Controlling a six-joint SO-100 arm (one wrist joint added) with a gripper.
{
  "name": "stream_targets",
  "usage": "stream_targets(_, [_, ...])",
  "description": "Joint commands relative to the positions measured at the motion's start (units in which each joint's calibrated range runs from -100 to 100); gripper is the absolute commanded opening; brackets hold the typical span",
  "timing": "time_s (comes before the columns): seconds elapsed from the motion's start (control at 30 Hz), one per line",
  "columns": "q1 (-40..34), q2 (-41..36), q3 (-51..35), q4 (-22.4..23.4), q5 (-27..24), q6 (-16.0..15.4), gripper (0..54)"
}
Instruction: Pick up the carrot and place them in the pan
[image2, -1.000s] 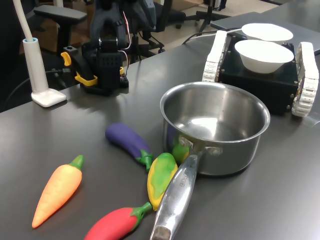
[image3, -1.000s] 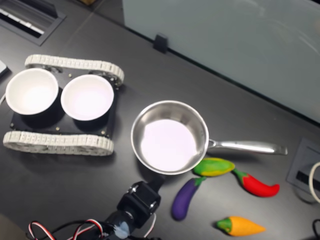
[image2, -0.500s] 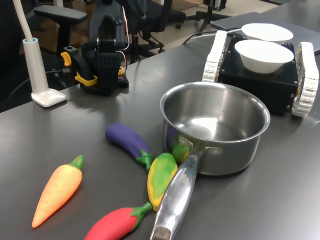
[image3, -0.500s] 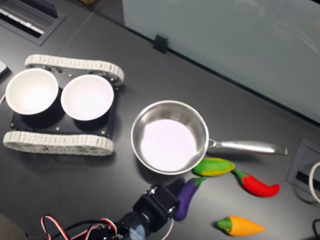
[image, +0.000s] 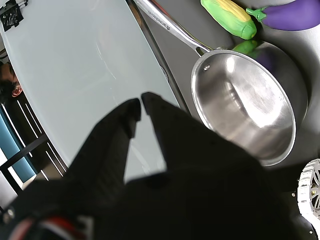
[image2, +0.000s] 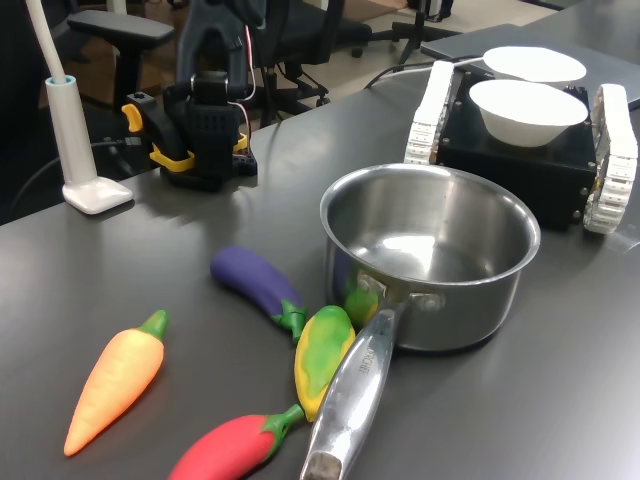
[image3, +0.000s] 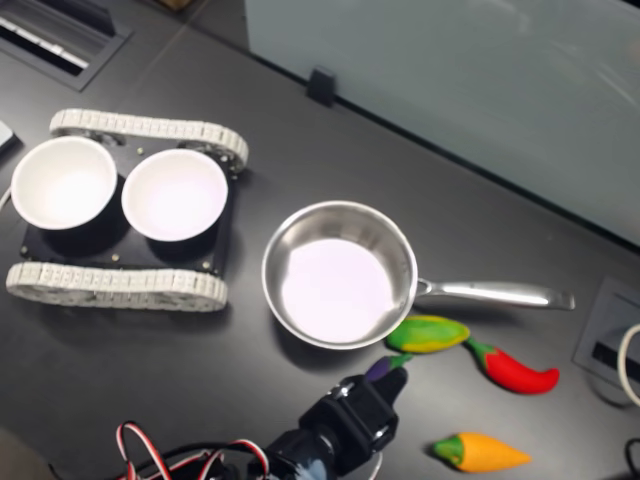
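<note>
The pincer (image: 139, 104) is filling the wrist view as a dark shape, its two tips nearly meeting with only a thin slit between them, and it is gripping nothing. In the second exterior view the pincer (image3: 385, 381) is hanging high over the dark worktop (image3: 150, 370), covering most of the purple toy eggplant (image3: 381, 366) and appearing just off the near rim of the pan (image3: 340, 275).

The pan is standing upright and empty, its long steel handle (image3: 495, 294) pointing toward the second exterior view's right. The yellow-green toy corn (image3: 428, 334) is lying just beside the pan's wall under the root of the handle, and the red toy chilli (image3: 515, 370) is lying next to the corn's far end.

The carrot (image3: 482, 452) is resting on the worktop near the bottom edge of the second exterior view, apart from the pincer and well clear of the pan. In the first exterior view the carrot (image2: 118, 382) is lying at the lower left, green top pointing up and to the right, with the chilli (image2: 230, 447) to its right.

Two white bowls (image3: 172, 194) are sitting side by side on a black tracked base (image3: 115, 287) on the second exterior view's left.
</note>
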Motion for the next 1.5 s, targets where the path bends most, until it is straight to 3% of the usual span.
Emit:
stream_targets(0.0, [1.1,2.3,-5.1,-1.2,0.7,-1.1,1.4])
stream_targets(0.3, [4.1,7.5,-9.4,-1.9,2.2,-1.2,3.6])
stream_targets(0.4, [8.7,9.3,-10.6,-2.0,2.9,-4.4,3.7])
stream_targets(0.6, [13.4,14.6,-13.3,-2.4,4.2,-6.6,4.6])
stream_targets(0.93, [17.4,22.2,-14.1,-2.0,7.4,-7.0,14.0])
stream_targets(1.03, [19.1,23.8,-13.9,-1.5,6.9,-7.0,20.2])
stream_targets(1.47, [20.5,27.4,-12.9,-1.0,12.0,-6.7,26.1])
